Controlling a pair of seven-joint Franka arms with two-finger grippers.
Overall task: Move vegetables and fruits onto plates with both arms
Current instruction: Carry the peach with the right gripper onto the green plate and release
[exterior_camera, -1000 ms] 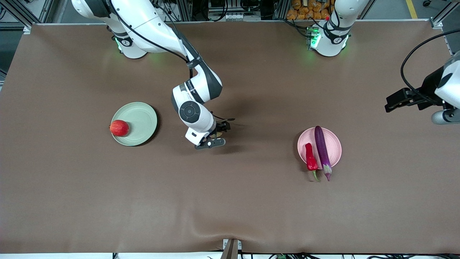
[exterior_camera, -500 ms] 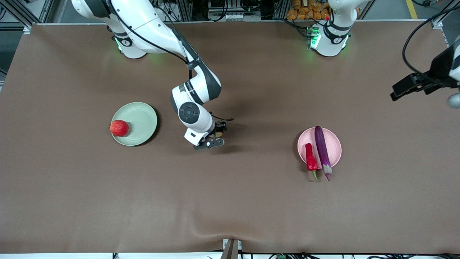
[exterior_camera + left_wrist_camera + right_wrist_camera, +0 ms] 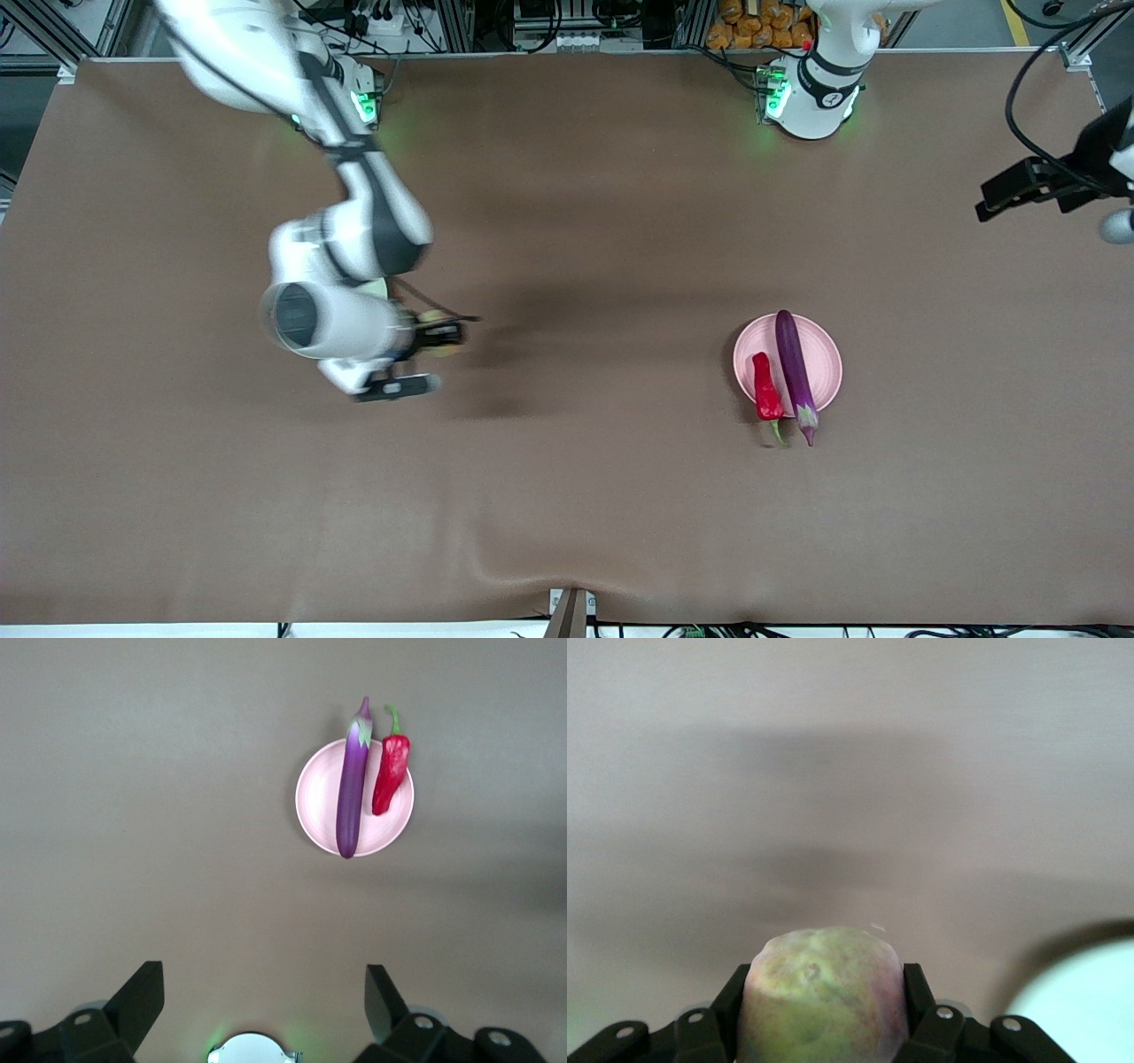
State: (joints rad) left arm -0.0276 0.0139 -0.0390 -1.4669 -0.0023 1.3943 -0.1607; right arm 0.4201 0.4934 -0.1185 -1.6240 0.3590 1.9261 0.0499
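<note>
My right gripper [image 3: 824,1019] clamps the peach [image 3: 823,992], carried up beside the green plate [image 3: 1076,1005] for drop-off; left gripper [image 3: 257,997] waits wide open, held high off to the side of the pink plate [image 3: 354,797].

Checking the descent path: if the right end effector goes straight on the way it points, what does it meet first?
Probably bare table. The right end effector, shut on the peach, faces brown tabletop, with only the green plate's edge off to one side. Depth is unclear, so the peach would likely touch down first.
</note>
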